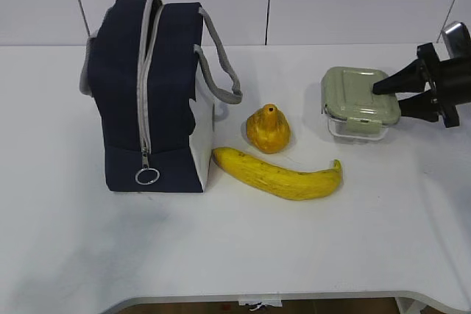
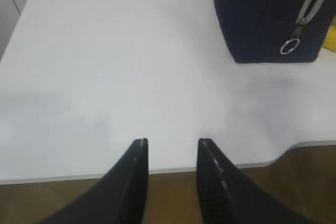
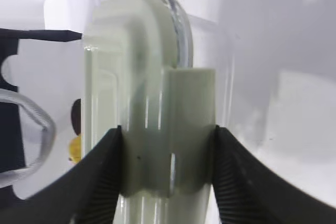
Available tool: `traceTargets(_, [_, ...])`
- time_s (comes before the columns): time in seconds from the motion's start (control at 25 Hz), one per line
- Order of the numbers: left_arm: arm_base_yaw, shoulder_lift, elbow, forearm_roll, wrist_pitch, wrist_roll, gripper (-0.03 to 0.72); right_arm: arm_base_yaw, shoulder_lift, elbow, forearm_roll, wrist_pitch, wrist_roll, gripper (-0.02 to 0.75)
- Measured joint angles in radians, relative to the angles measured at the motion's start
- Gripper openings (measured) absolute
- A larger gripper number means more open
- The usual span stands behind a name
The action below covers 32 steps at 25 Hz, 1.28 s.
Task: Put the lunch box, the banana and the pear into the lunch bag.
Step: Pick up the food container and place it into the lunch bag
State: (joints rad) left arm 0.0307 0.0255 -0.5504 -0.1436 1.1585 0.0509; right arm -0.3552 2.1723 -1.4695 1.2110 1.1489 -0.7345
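Note:
The lunch box [image 1: 357,97], clear with a sage-green lid, is held just above the table at the right. My right gripper [image 1: 388,94] comes in from the right and is shut on its right end. In the right wrist view both fingers press the lid's clip on the lunch box [image 3: 136,77], with the gripper [image 3: 167,129] around it. The pear [image 1: 268,129] and the banana [image 1: 280,174] lie mid-table. The navy lunch bag [image 1: 154,93] stands at the left, its zipper open. My left gripper [image 2: 172,141] hangs open and empty over the table's front edge, away from the lunch bag [image 2: 262,24].
The zipper's ring pull [image 1: 147,176] hangs low on the bag's front face. Grey handles [image 1: 221,71] droop toward the pear. The table's front edge [image 1: 294,295] is rounded at the corners. A white wall stands behind the table.

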Motion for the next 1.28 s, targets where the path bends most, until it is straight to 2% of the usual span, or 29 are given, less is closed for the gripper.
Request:
traceTargets(0.36, [0.000, 0.252, -0.179, -0.165, 0.030, 0.000, 0.240, 0.002, -0.151, 0.004, -0.006, 0.006, 0.087, 0.382])
traceTargets(0.52, [0.000, 0.421, -0.249, -0.279, 0.002, 0.000, 0.240, 0.024, -0.223, 0.004, -0.008, 0.015, 0.124, 0.381])
traceTargets(0.72, [0.000, 0.677, -0.352, -0.430, 0.005, 0.000, 0.255, 0.091, -0.282, 0.000, -0.003, 0.026, 0.145, 0.381])
traceTargets(0.88, [0.000, 0.875, -0.467, -0.451, 0.015, 0.056, 0.306, 0.164, -0.292, -0.043, 0.038, 0.028, 0.161, 0.381])
traceTargets(1.2, [0.000, 1.227, -0.689, -0.515, 0.029, 0.183, 0.325, 0.319, -0.293, -0.142, 0.068, 0.036, 0.176, 0.381])
traceTargets(1.28, [-0.002, 1.304, -0.742, -0.526, 0.026, 0.198, 0.352, 0.357, -0.293, -0.150, 0.073, 0.038, 0.178, 0.381])
